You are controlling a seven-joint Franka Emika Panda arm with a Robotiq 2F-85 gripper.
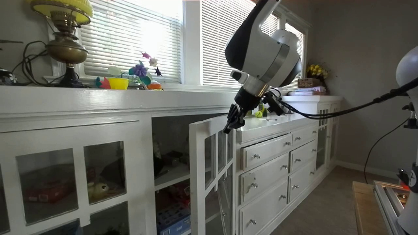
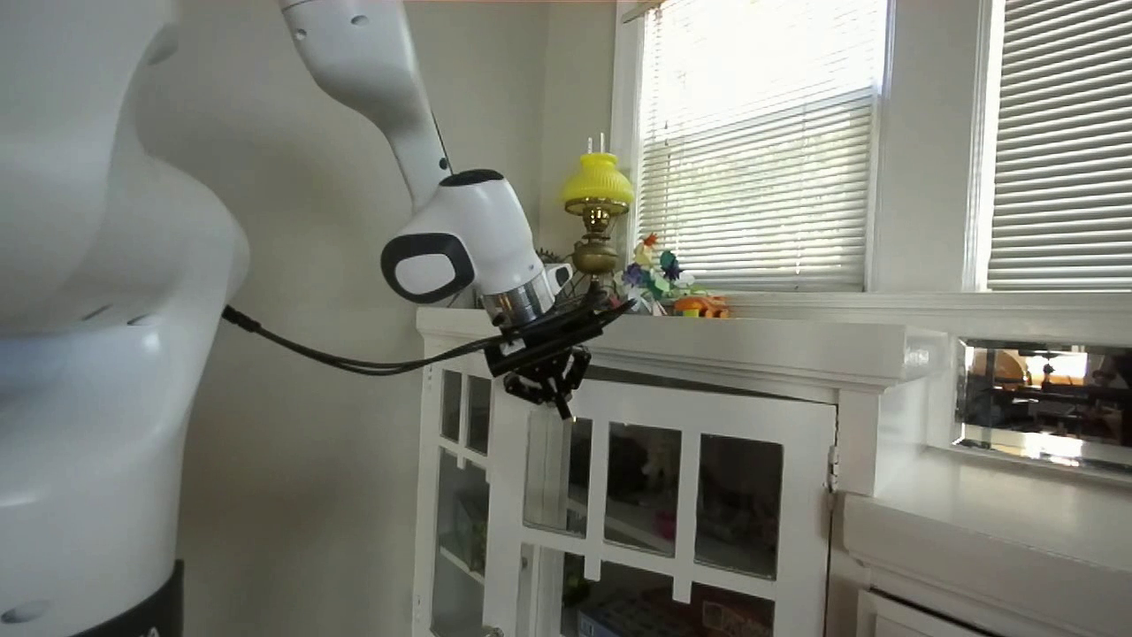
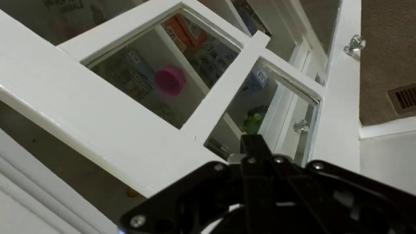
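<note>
My black gripper [image 1: 227, 130] is shut with nothing visible between its fingers. It points down beside the upper part of a white glass-paned cabinet door [image 1: 195, 169], which stands partly open. In an exterior view, the gripper [image 2: 564, 409] appears in front of the upper corner of the door [image 2: 734, 411]. In the wrist view, the fingertips [image 3: 255, 141] overlap a pane of the door [image 3: 130, 138]; I cannot tell whether they touch it. A clear knob [image 3: 356, 43] is on the door's far stile. A pink cup [image 3: 170, 80] and a blue box [image 1: 174, 220] sit inside the cabinet.
A brass lamp with a yellow shade [image 1: 67, 52] and paper flowers [image 1: 141, 70] stand on the ledge [image 1: 107, 98]. White drawers [image 1: 266, 150] with knobs adjoin the door. A wooden bench [image 1: 370, 205] stands near the robot base. A floor vent [image 3: 404, 98] lies on brown carpet.
</note>
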